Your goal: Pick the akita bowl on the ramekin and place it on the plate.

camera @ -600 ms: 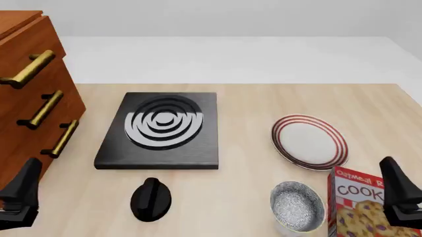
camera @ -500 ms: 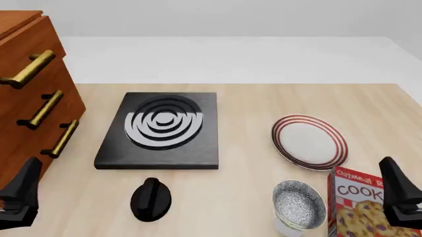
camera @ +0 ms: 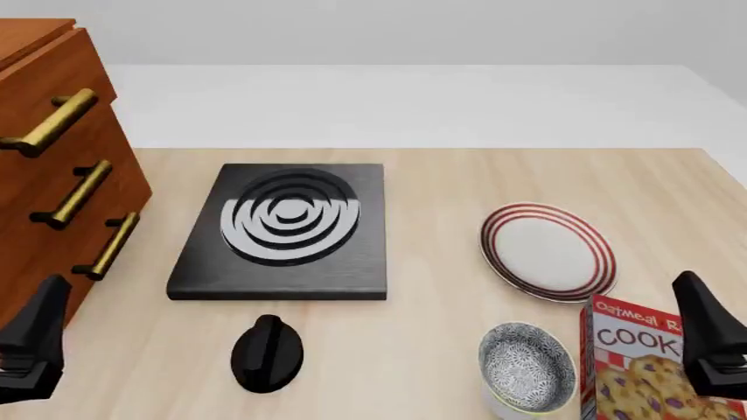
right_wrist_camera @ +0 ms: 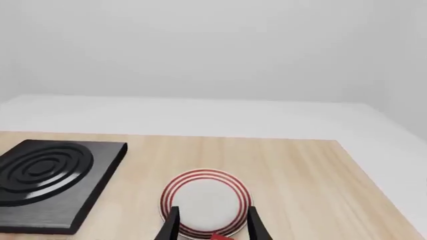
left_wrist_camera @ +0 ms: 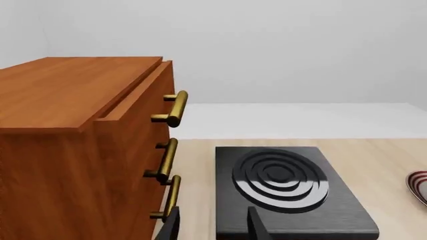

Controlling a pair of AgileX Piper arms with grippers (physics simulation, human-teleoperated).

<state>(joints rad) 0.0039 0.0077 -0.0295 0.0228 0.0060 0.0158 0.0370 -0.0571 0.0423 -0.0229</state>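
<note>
Bowl (camera: 527,367) sat on the ramekin (camera: 505,408), just left of the right gripper (camera: 709,346), the nearer arm; both grippers' fingers stood apart, empty.

One pale wooden table (camera: 443,315) holds everything. On it sits one black square stove burner plate with silver concentric rings (camera: 283,229), and one black round control knob (camera: 268,352) near it. There is one round white plate with red rings around its rim (camera: 547,251). There is one small round bowl with a black-and-white speckled pattern (camera: 527,367), and under it one plain white cup (camera: 499,406), of which only a sliver shows. One red and white cardboard cookie box (camera: 645,366) stands just beside the bowl. One reddish-brown wooden drawer cabinet (camera: 47,166) stands at the left, with three brass bar handles (camera: 80,194). Two black robot grippers appear, one left (camera: 30,346) and one right (camera: 709,339).
</note>
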